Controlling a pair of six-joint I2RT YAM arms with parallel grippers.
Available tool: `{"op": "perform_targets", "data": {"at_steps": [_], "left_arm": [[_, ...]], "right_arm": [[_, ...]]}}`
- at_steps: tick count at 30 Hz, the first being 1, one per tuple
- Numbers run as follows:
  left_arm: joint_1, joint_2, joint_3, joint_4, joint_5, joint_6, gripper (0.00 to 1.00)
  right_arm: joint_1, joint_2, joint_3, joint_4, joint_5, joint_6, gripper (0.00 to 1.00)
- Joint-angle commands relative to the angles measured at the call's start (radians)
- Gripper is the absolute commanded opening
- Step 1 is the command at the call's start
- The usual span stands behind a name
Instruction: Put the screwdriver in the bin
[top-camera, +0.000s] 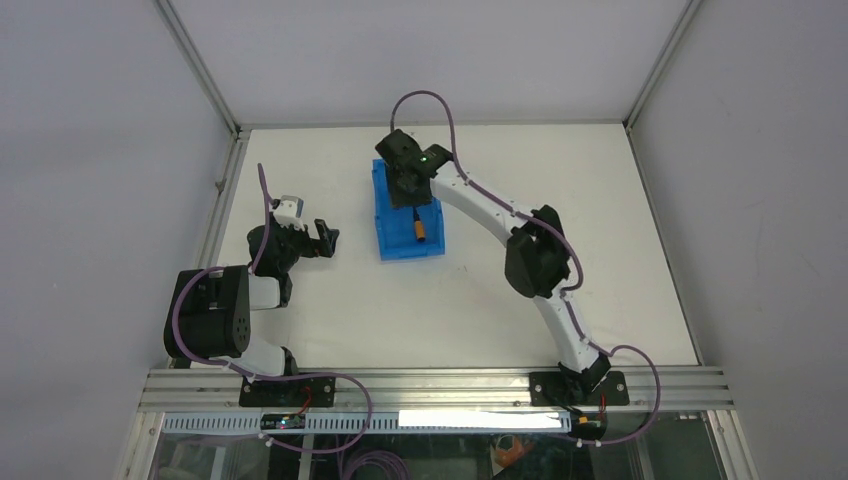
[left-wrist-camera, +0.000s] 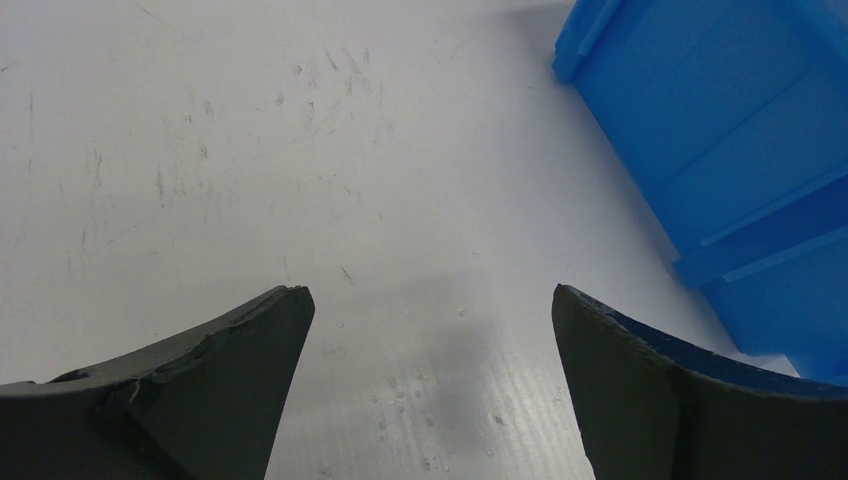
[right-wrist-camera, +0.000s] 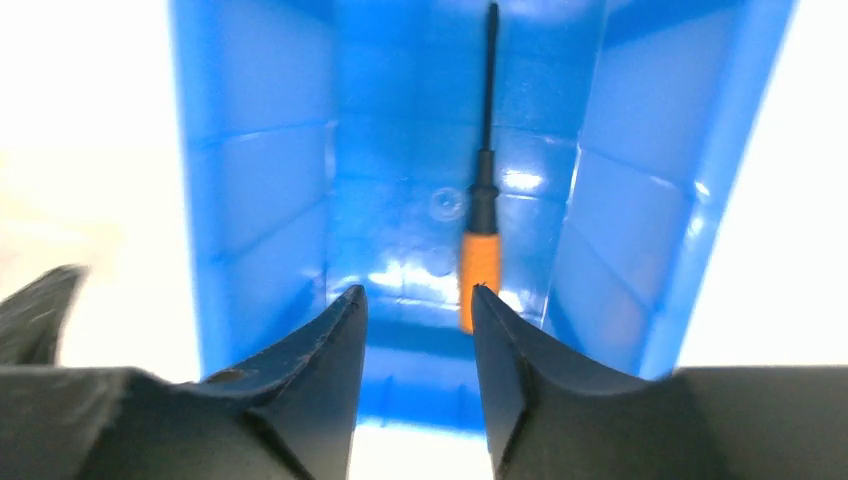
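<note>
The screwdriver (top-camera: 421, 229), with an orange handle and a thin dark shaft, lies flat on the floor of the blue bin (top-camera: 395, 238). In the right wrist view the screwdriver (right-wrist-camera: 480, 255) lies lengthwise in the bin (right-wrist-camera: 260, 200), its handle end nearest my fingers. My right gripper (right-wrist-camera: 417, 292) hovers over the bin's far end (top-camera: 410, 192). Its jaws stand a little apart with nothing between them. My left gripper (top-camera: 328, 240) is wide open and empty, low over the table left of the bin. The bin's outer wall (left-wrist-camera: 720, 130) shows beside it (left-wrist-camera: 430, 292).
The white table (top-camera: 330, 320) is walled by grey panels at the back and both sides. The right arm (top-camera: 530, 255) arches over the table's middle right. The left arm (top-camera: 215, 310) is folded at the near left.
</note>
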Motion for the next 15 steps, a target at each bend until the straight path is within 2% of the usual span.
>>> {"op": "perform_targets", "data": {"at_steps": [1, 3, 4, 5, 10, 15], "left_arm": [[-0.010, 0.001, 0.019, 0.073, -0.006, 0.001, 0.99], [-0.010, 0.000, 0.019, 0.073, -0.008, 0.001, 0.99], [-0.010, 0.000, 0.019, 0.072, -0.007, 0.001, 0.99], [-0.010, 0.000, 0.020, 0.072, -0.007, 0.001, 0.99], [-0.010, -0.002, 0.018, 0.073, -0.007, 0.001, 0.99], [-0.010, 0.000, 0.019, 0.073, -0.007, 0.001, 0.99]], "right_arm": [[0.030, -0.257, -0.076, 0.139, 0.036, -0.058, 0.54], [0.030, -0.330, -0.135, 0.181, 0.013, -0.099, 0.81], [0.029, -0.367, -0.164, 0.201, 0.006, -0.128, 0.92], [0.030, -0.405, -0.204, 0.223, 0.006, -0.141, 0.98], [0.020, -0.647, -0.498, 0.443, 0.051, -0.254, 0.99], [-0.004, -0.826, -0.770, 0.550, 0.093, -0.304, 0.99]]}}
